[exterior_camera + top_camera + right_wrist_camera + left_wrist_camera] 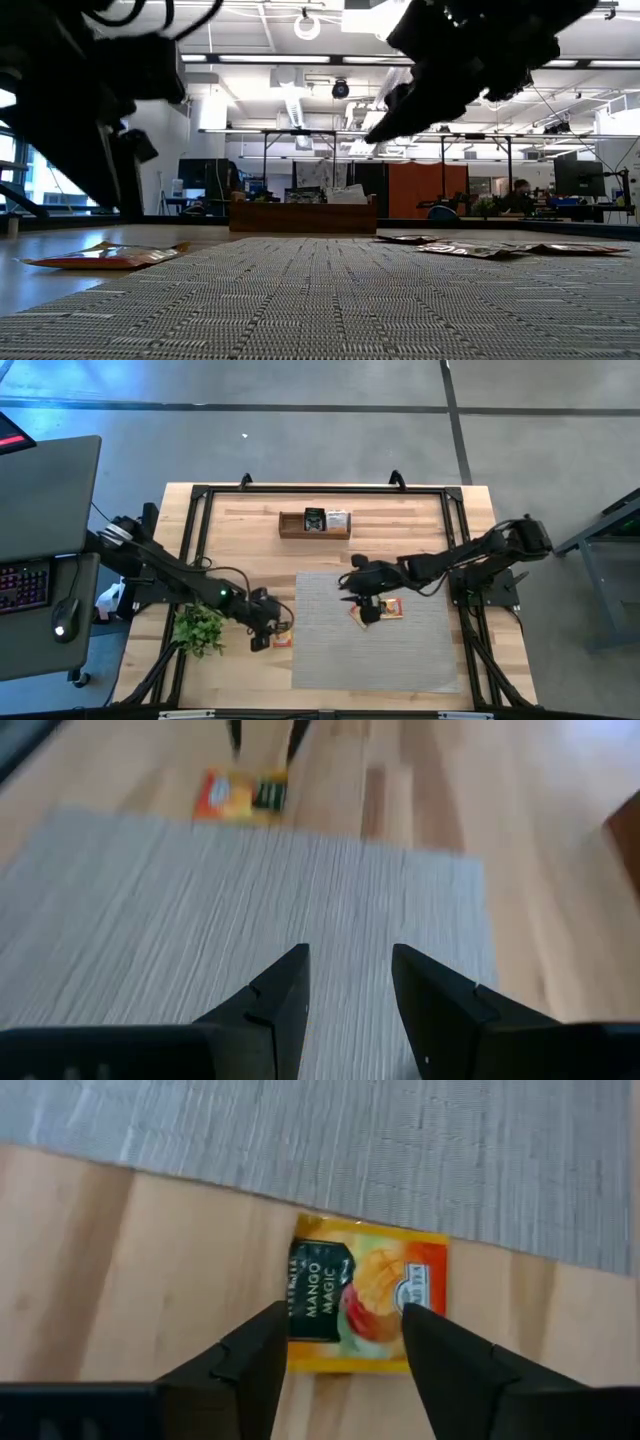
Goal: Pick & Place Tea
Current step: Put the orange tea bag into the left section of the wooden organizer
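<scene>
An orange-yellow tea sachet (365,1295) printed "Mango Magic" lies flat on the bare wood just off the left edge of the grey woven mat (380,660). My left gripper (345,1345) is open right over it, one finger on each side, and I see no touch. It also shows in the high view (262,632). My right gripper (365,605) is open and empty, raised above the mat (300,880). Orange sachets (388,610) lie flat on the mat beside it. A wooden box (314,523) at the far side holds dark and white sachets.
A green plant (200,628) stands on the table close to my left arm. A black frame (200,495) runs round the table's edges. A desk with a keyboard and mouse (40,585) stands off the table's left side. The mat's near half is bare.
</scene>
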